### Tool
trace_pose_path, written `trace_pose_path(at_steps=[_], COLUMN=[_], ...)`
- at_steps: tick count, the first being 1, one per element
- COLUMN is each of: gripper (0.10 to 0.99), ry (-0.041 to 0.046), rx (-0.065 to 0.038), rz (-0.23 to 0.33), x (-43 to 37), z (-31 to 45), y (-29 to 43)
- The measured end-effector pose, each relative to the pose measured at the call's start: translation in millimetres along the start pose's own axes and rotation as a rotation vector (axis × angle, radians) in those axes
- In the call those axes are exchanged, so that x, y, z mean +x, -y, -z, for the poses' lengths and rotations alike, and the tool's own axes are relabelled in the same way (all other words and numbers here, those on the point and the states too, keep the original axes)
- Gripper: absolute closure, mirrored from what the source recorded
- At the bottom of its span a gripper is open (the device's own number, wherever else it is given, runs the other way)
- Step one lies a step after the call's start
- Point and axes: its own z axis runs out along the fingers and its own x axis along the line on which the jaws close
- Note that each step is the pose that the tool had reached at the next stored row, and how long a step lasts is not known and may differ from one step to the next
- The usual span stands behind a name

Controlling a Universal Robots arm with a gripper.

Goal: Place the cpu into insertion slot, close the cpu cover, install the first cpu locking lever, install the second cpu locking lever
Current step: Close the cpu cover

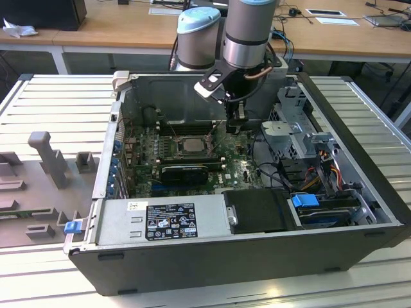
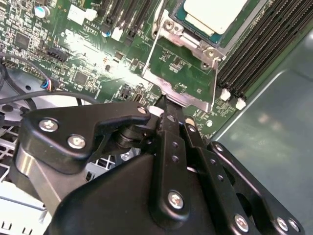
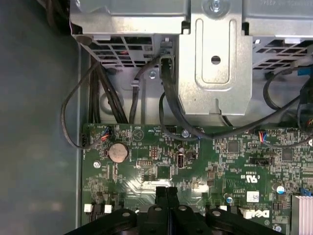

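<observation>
Case: The computer case (image 1: 257,256) is laid on its side on the desk (image 1: 51,102), open face up, so that the circuit board (image 3: 146,161) can be reached from above.
Chip: The cpu (image 2: 215,14) is seated flat in the insertion slot (image 2: 222,38), next to a bank of long black memory slots (image 2: 259,49). Placement is judged complete.
Cover: The cpu cover (image 2: 188,98) is swung open. It is attached at the slot's edge and tilted away from the chip, and the green board is seen through its window. Closing is judged not yet done.
Pincer: The pincer (image 2: 167,100) is positioned inside the case, on the exterior view's right of the slot. Its fingers are drawn together to a narrow seam.
Contact: The fingertips are set against the free edge of the cover. Whether that thin edge is nipped between them cannot be told.
Reason for pose: A narrow pincer is judged suited to meeting a thin plate edge among crowded parts.
Chip relative to pincer: The chip lies beyond the open cover, apart from the fingertips, with the cover's frame between them.
</observation>
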Motion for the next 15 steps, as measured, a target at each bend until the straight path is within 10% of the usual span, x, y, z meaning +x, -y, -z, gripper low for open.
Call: trace_pose_path(at_steps=[15], gripper=[0.98], ry=[0.0002], rx=[-0.009], rz=[0.0], x=[0.2], z=[0.3], y=[12.5])
